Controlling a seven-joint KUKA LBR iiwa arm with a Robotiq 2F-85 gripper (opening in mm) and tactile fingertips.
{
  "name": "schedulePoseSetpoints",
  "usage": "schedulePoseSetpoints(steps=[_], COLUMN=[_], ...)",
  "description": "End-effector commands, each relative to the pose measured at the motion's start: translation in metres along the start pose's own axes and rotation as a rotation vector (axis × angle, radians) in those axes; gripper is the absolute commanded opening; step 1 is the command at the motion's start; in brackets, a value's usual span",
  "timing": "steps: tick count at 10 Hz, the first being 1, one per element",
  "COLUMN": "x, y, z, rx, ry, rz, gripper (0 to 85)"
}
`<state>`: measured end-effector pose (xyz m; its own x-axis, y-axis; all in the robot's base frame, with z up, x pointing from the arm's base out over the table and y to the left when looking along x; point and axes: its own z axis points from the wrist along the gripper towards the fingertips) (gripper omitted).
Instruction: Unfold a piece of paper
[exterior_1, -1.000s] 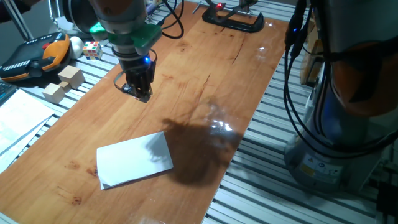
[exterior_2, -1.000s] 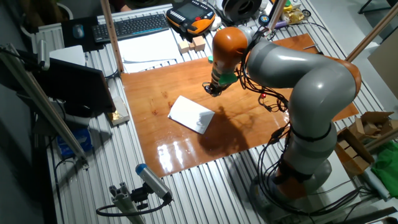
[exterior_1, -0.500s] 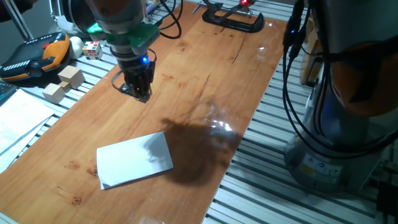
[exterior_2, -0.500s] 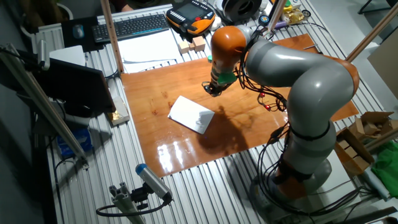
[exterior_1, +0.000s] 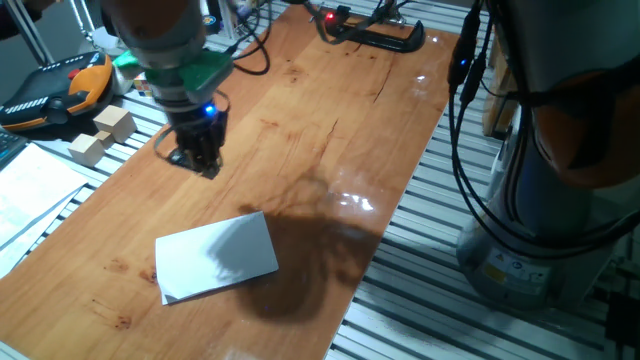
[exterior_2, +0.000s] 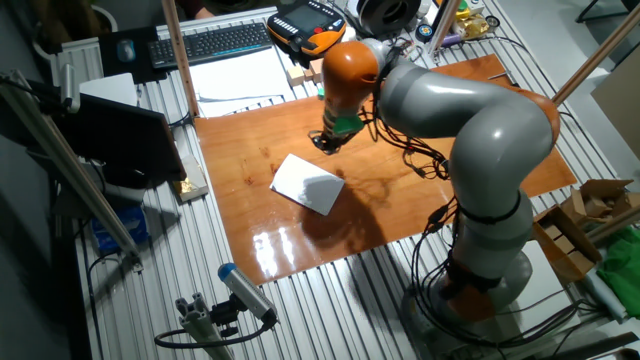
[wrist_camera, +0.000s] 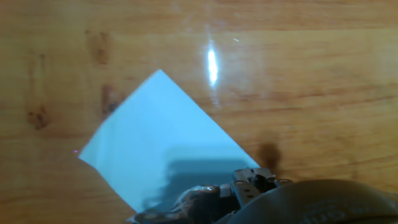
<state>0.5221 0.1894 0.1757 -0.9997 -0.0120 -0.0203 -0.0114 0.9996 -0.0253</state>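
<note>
**Claw hanging over the board, folded paper lying apart from it**

I have the dark two-finger claw (exterior_1: 203, 162) hanging over the brown wooden tabletop (exterior_1: 340, 130), pointing down, a blue light glowing on its body just above the fingers. I cannot tell from any of my views whether the fingers are apart or together; they read as one dark clump, and in the hand view only a blurred dark edge of the hand shows at the bottom. Nothing is between them that I can see.

The thin white rectangular piece of paper (exterior_1: 216, 256) lies flat on the tabletop near its front edge, clear of the claw and not touching it. It is folded, with a second layer peeking out along one edge. In the hand view the paper (wrist_camera: 163, 147) sits skewed, one corner pointing up, and a shadow falls across its lower part. From the other fixed view, the paper (exterior_2: 308, 183) lies just beside the claw (exterior_2: 327, 141), toward the near edge.

Off the board's far side I see three pale wooden blocks (exterior_1: 102, 133), an orange-and-black handheld pendant (exterior_1: 55, 87) and printed white sheets (exterior_1: 28, 190). A black clamp (exterior_1: 373, 32) sits at the far end of the tabletop.
</note>
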Motion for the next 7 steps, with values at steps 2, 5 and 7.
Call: schedulePoseSetpoints(steps=[2,5,7], x=[-0.001,0.002,0.004], y=[0.043,0.084,0.097], z=[0.009,0.025,0.032], rx=[-0.001,0.006,-0.005], ry=[-0.007,-0.015,-0.004], rz=[-0.004,0.003,0.003], gripper=[2.0,2.0,2.0])
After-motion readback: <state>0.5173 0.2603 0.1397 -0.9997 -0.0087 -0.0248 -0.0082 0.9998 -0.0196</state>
